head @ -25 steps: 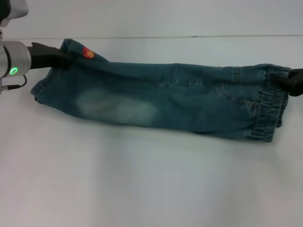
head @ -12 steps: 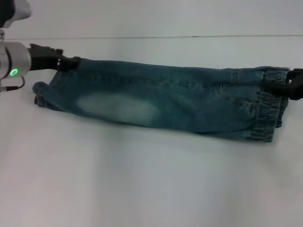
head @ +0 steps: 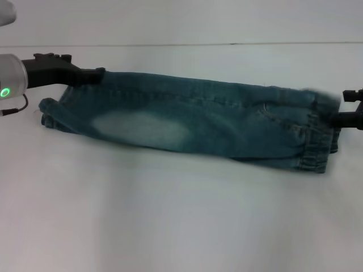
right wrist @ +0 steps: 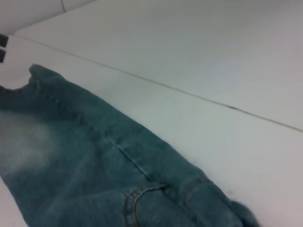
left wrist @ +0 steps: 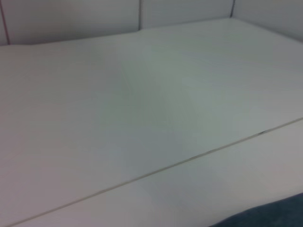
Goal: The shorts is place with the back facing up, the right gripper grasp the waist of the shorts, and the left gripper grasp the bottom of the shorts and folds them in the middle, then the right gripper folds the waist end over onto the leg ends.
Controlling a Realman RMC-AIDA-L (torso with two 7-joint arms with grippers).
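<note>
Nearest us lies bare white desk. Beyond it, the shorts stretch flat across the centre of the head view as a long strip, already folded lengthwise, one leg over the other. A pale bleached patch sits toward nine o'clock. The leg ends lie at nine o'clock and the gathered waist at three o'clock.

At the far edge of the strip, toward ten o'clock, the left hand rests at the upper corner of the hem. Its fingers are parted, letting go of the cloth. At three o'clock the right hand meets the waist, and its fingers are equally parted. The right wrist view shows only the denim running away across the desk; the left wrist view shows mostly bare desk.

Compared with a second ago, the hem corner held aloft by the left hand has come down, the small orange patch is no longer visible, and the upper edge lies straight. The waist has also settled lower. We judge the lengthwise fold complete and both hands at or near release. The remaining step is carrying the waist end over onto the leg ends.
</note>
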